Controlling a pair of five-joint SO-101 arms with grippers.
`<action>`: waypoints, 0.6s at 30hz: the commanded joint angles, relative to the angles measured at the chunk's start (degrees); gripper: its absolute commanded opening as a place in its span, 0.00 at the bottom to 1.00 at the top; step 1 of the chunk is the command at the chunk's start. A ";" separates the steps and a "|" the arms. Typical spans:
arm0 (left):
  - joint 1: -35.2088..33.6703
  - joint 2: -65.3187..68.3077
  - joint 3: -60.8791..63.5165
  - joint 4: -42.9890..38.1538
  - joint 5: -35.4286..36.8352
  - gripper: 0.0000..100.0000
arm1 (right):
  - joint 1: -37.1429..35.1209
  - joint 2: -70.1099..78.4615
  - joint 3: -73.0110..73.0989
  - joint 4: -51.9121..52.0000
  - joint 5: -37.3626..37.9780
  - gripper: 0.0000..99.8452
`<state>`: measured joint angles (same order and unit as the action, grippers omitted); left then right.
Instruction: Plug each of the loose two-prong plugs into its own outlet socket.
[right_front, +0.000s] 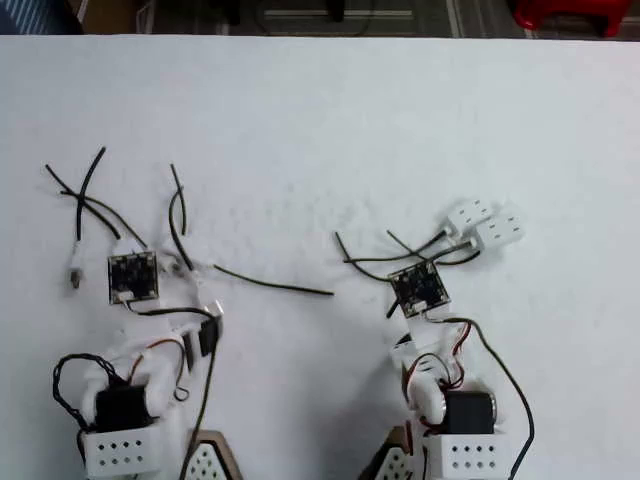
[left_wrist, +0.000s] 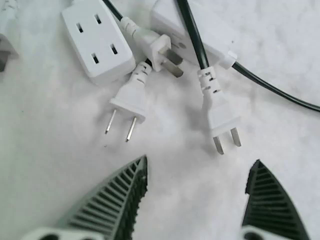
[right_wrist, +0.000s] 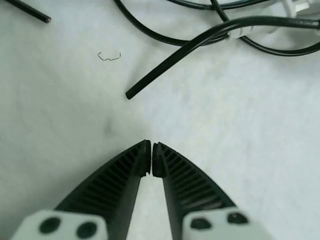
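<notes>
White plastic on a white table (left_wrist: 45, 160) makes up the work: an outlet socket (left_wrist: 97, 40) with two pairs of slots lies face up; a flat-blade plug (left_wrist: 129, 100) sits just beside its near corner, blades toward the left tool (left_wrist: 201, 160); another flat-blade plug (left_wrist: 220, 117) lies near it, blades also toward the tool; a third plug (left_wrist: 157, 50) rests against the socket's side, between it and a second white block (left_wrist: 217, 40) whose face a black lead crosses. None of the three is seated yet, so I judge the task barely begun and the step in hand to be picking a first plug.

To do it well, I would take the second flat-blade plug, since it lies closest to the gap between the fingers; grip the moulded body across its flat sides and well back from the blades, so both prongs stay clear and square; then turn them to match one slot pair before pressing in, and watch that the stiff lead does not twist the plug in the grip.

The left tool stands wide open, holding and touching nothing, fingertips short of the plugs; the right tool (right_wrist: 151, 145) is closed tip to tip on nothing, over bare table, with the cut end of a black cable (right_wrist: 165, 65) near ahead.
</notes>
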<state>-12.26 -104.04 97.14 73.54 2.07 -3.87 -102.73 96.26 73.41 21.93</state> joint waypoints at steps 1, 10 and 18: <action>0.48 -0.22 -0.09 -0.09 0.35 0.31 | -0.40 -0.31 0.62 -0.84 0.00 0.02; 0.48 -0.22 -0.09 -0.09 0.35 0.31 | -0.13 -0.48 0.09 -1.27 0.26 0.02; 0.48 -0.22 -0.09 -0.09 0.35 0.31 | 2.68 -0.31 -13.27 -7.43 4.57 0.08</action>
<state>-12.26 -104.04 97.14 73.54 2.07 -3.69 -102.73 91.78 68.31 23.34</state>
